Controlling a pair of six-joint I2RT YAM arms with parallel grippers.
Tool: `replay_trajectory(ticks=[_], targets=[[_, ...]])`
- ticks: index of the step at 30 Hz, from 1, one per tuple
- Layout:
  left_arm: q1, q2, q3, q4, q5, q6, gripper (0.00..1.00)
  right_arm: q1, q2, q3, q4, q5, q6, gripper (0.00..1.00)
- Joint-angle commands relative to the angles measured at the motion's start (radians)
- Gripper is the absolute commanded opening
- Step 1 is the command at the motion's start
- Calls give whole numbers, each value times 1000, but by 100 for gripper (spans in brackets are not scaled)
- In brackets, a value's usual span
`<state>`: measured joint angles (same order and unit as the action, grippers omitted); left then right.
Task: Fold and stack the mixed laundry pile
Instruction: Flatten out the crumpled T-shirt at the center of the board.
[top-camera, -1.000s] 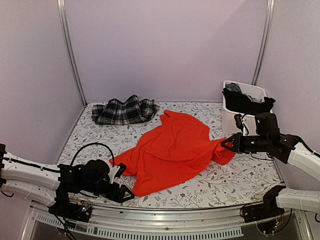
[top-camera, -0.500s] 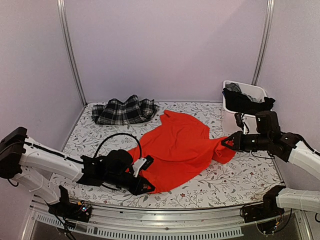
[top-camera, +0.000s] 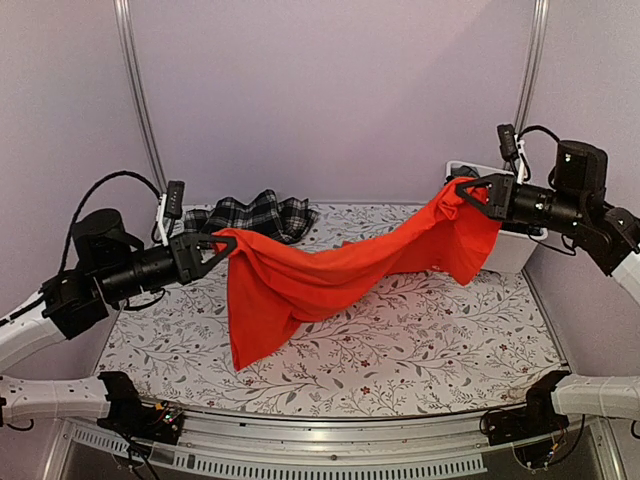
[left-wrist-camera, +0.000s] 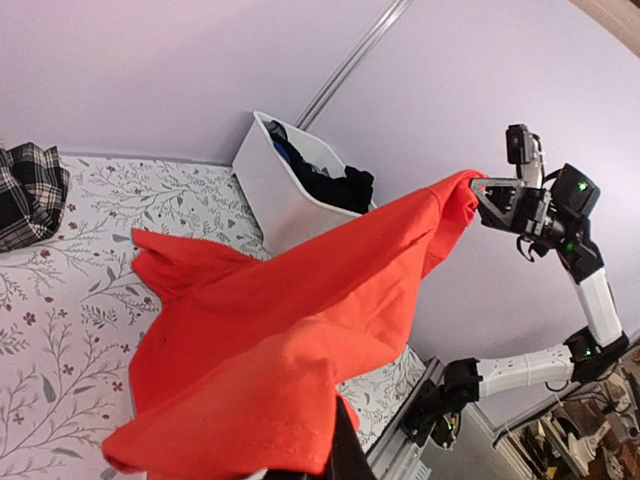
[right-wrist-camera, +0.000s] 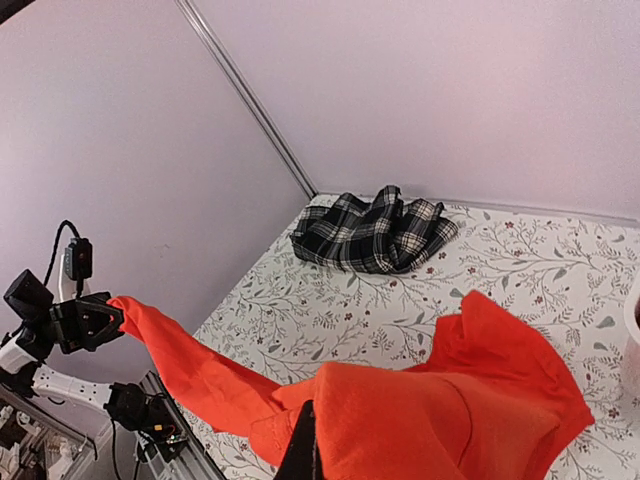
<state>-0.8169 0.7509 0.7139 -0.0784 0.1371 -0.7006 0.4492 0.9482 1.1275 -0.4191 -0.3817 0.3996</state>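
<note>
The orange-red garment (top-camera: 340, 275) hangs stretched above the desk (top-camera: 450, 340), left jaws pinching one edge at 9 o'clock, right jaws the other at 2 o'clock, probably to open it flat for folding. Only the left wrist view clearly shows the dark clothes (left-wrist-camera: 335, 185) inside the white bin (left-wrist-camera: 265, 190).

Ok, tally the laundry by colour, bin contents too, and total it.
Orange garment: 1
Plaid garment: 1
Dark heap in the bin: 1, its pieces cannot be told apart
Total: 3
</note>
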Motion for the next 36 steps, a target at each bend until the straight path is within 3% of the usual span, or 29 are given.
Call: replay_trajectory(ticks=[1, 5, 9, 12, 16, 20, 25, 28, 31, 33, 34, 35, 36], targets=[[30, 16, 144, -126, -2, 66, 0, -4, 51, 156, 25, -56, -72, 0], [31, 27, 235, -232, -57, 139, 0, -4, 70, 215, 24, -94, -83, 0], [46, 59, 231, -374, -238, 141, 0, -5, 60, 117, 34, -71, -81, 0], [114, 154, 233, -382, -233, 136, 0, -6, 73, 54, 64, -6, -74, 0], [286, 317, 275, -260, -150, 169, 0, -40, 222, 140, 108, 19, -115, 0], [506, 485, 386, -119, 79, 180, 0, -147, 394, 299, 178, -80, -123, 0], [558, 540, 472, -61, 266, 211, 0, -188, 498, 452, 173, -187, -92, 0], [520, 456, 324, -37, 320, 217, 0, -188, 440, 302, 174, -263, -77, 0], [453, 345, 64, -7, 327, 188, 0, -180, 307, -25, 260, -338, -17, 0], [424, 262, -140, 72, 345, 91, 0, -166, 220, -257, 326, -363, 47, 0], [421, 221, -251, 133, 366, 26, 5, -155, 172, -368, 357, -369, 82, 0], [419, 170, -346, 180, 374, -43, 19, -143, 148, -461, 381, -369, 109, 0], [417, 112, -428, 214, 370, -99, 39, -132, 119, -557, 407, -367, 150, 0]])
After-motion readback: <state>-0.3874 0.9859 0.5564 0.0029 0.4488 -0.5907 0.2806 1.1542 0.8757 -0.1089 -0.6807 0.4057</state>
